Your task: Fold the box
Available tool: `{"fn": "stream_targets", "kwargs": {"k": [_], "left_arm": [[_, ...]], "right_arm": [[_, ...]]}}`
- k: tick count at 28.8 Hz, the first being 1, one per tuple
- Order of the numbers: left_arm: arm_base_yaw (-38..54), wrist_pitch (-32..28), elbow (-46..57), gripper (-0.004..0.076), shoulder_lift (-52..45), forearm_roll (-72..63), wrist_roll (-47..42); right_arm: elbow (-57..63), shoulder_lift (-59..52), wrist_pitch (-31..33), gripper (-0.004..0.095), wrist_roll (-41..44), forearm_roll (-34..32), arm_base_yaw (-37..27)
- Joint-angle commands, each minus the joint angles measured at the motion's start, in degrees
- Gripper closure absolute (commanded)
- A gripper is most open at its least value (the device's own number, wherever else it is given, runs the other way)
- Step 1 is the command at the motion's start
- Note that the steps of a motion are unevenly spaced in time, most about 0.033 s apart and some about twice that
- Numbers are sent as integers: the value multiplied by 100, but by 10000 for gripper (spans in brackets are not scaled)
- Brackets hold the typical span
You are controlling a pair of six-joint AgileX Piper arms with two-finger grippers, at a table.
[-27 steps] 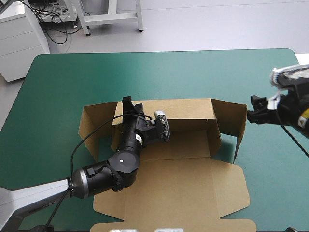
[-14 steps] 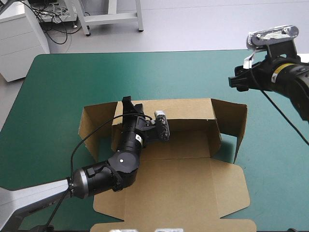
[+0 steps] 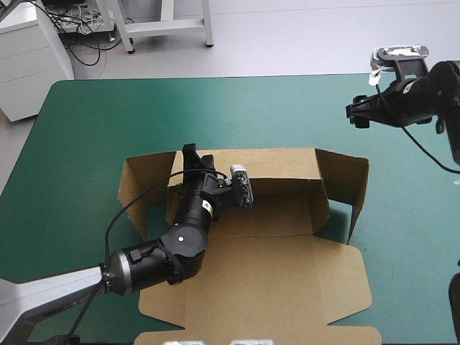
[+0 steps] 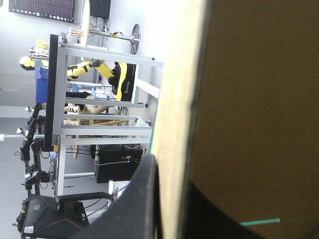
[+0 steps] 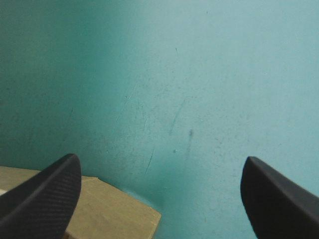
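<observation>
The brown box [image 3: 287,280] lies mid-table with its back wall and both side flaps raised and its lid flat toward the near edge. My left gripper [image 3: 191,155] sits at the box's left rear corner, shut on the upright wall. In the left wrist view the board's pale edge [image 4: 172,99] runs between a black finger [image 4: 144,199] and a dark shape on the other side. My right gripper [image 3: 357,115] hangs open above the cover, beyond the box's right flap [image 3: 345,176]. In the right wrist view its fingers [image 5: 50,189] stand wide apart, with a corner of the box [image 5: 114,214] under them.
The teal-green cover [image 3: 215,115] stretches from the box to the table's far edge. The right arm reaches in over the table's far right corner. A white cabinet [image 3: 29,57] stands off the far left corner.
My right gripper has moved from beside the box's right flap down and toward the table's far edge, and turned. The left arm and the box have not moved.
</observation>
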Motion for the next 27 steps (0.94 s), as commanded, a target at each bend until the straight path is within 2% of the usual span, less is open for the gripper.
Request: {"fn": "stream_targets", "kwargs": {"k": [1, 10, 18, 27], "left_arm": [[-15, 44, -141, 756, -229, 201, -168], [-15, 51, -141, 756, -229, 201, -168], [-15, 62, -141, 756, -229, 201, -124], [-15, 70, -141, 756, -229, 201, -101]], "right_arm": [[-147, 223, 15, 113, -76, 124, -51], [323, 750, 15, 124, -125, 323, -28], [1390, 365, 15, 146, -398, 290, -28], [1802, -371, -69, 148, -593, 323, -39]]}}
